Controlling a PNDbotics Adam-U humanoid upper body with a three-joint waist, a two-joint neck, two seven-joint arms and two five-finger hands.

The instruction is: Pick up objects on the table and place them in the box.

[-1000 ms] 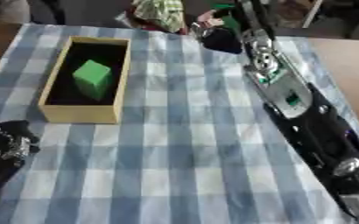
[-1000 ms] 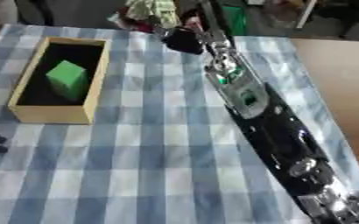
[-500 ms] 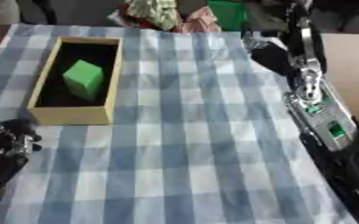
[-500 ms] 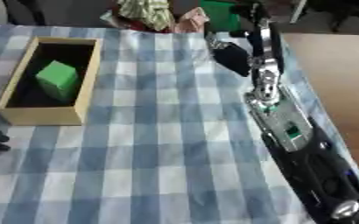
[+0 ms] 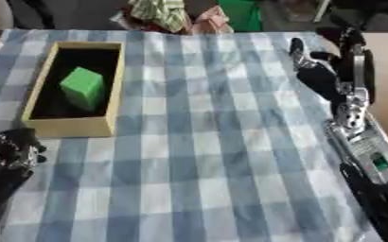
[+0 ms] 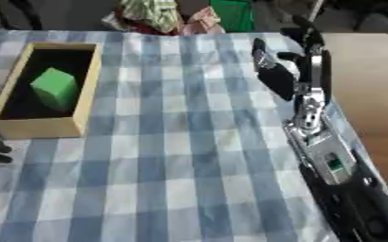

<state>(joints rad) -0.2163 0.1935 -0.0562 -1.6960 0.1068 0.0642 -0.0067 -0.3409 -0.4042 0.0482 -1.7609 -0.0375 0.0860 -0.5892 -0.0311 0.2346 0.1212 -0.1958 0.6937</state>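
Green block (image 5: 83, 88) lies inside box (image 5: 109, 87), tilted a bit. Box sits on left part of checked cloth (image 5: 206, 156). Right hand (image 5: 313, 71) up over right edge of cloth, far from box, fingers straight, holding nothing. Left hand (image 5: 11, 153) rests at lower left, just below box, fingers curled, nothing in it. Crumpled things (image 5: 168, 14) at far edge of table.

Matt checked cloth (image 5: 206, 142) lies under a wooden box (image 5: 69, 125) holding a smooth green block (image 5: 83, 87).
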